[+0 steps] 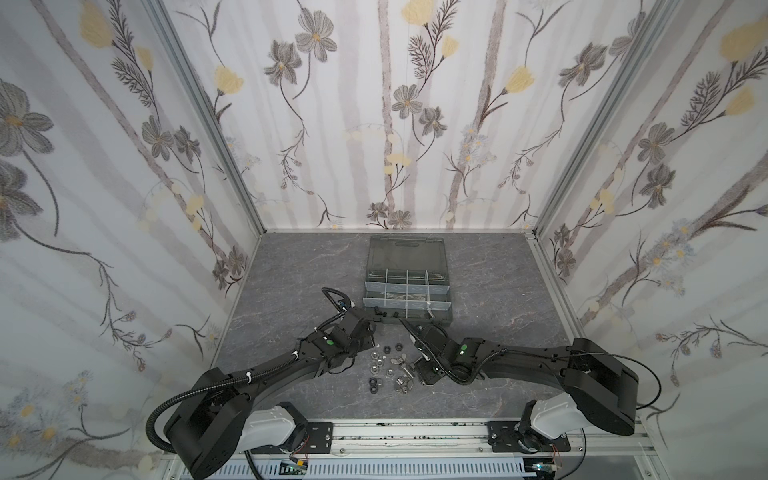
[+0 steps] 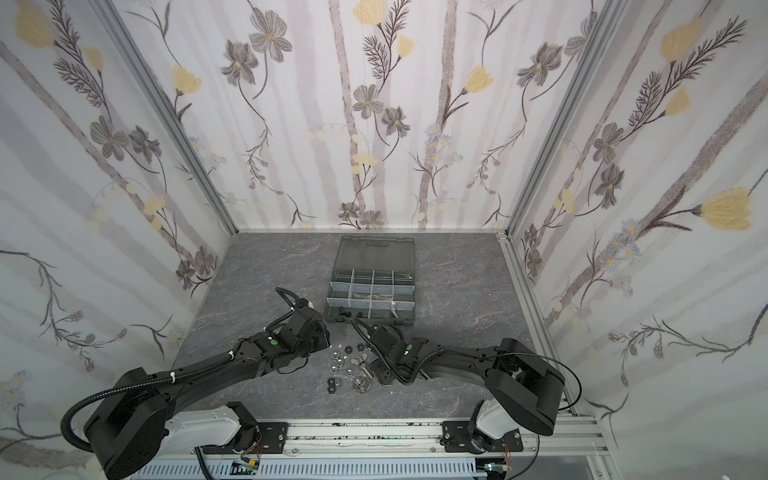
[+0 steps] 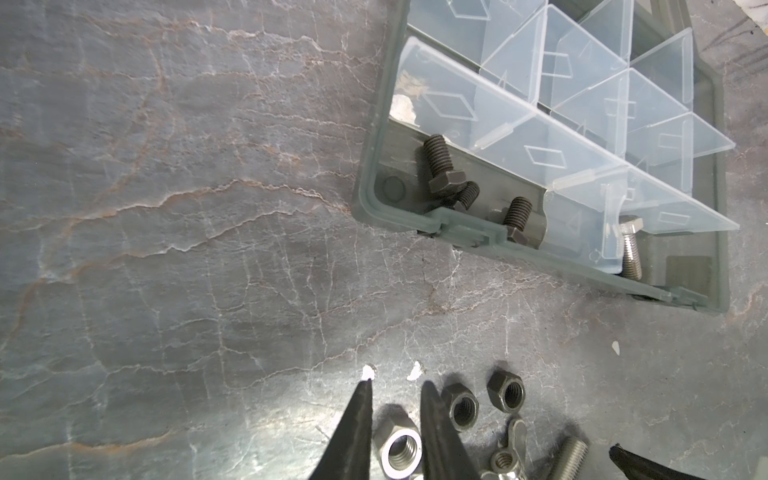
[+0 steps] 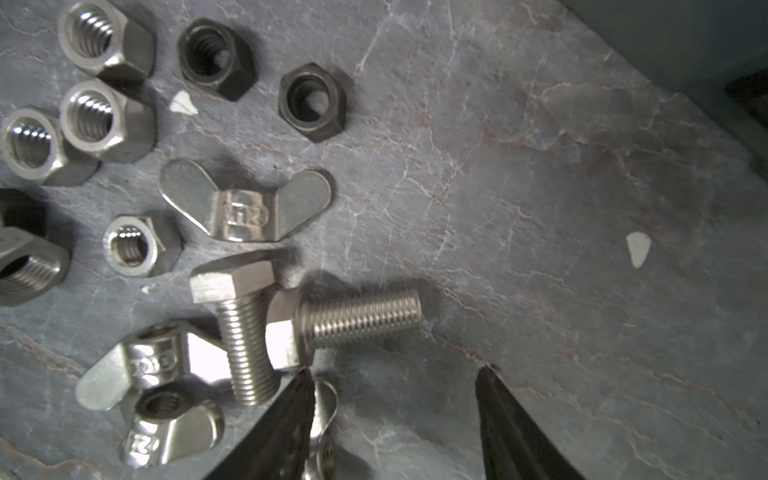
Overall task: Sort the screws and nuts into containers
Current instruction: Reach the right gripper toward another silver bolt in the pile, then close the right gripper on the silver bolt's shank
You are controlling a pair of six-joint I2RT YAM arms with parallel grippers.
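Spread wide and empty, the right claw [image 4: 395, 372] hangs at the right edge of the loose pile, a silver bolt [image 4: 357, 318] lying flat just beyond its tips, length running from one tip toward the other, while the left claw [image 3: 397, 382] is open and empty near a silver nut [image 3: 401, 451].
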